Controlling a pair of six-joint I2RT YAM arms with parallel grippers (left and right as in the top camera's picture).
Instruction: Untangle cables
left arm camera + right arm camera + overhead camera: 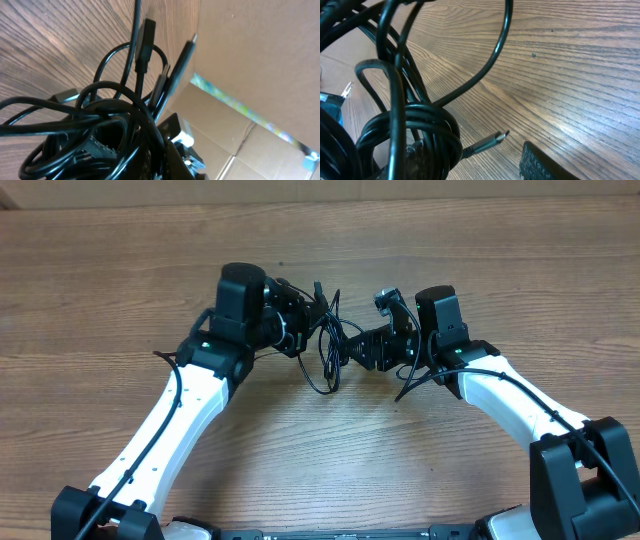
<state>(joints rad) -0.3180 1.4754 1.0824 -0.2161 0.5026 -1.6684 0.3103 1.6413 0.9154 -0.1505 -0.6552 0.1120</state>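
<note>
Left end effector (300, 332): jaws together, clamped on cables (328, 352). Right end effector (368, 348): jaws apart, visible finger (547, 165) clear of coil, plug tip (490, 142) beside it. Cables bunched between both end effectors, over counter (120, 260) centre.

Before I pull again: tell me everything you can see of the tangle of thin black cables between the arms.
The tangle of thin black cables is several glossy cords, looped and coiled together, not yet separated. It is bunched between the left end effector, shut apparently on it, and the right end effector, one loop trailing over the wooden table. Slim metal-tipped plugs stick out free; one points from a tight coil.
</note>
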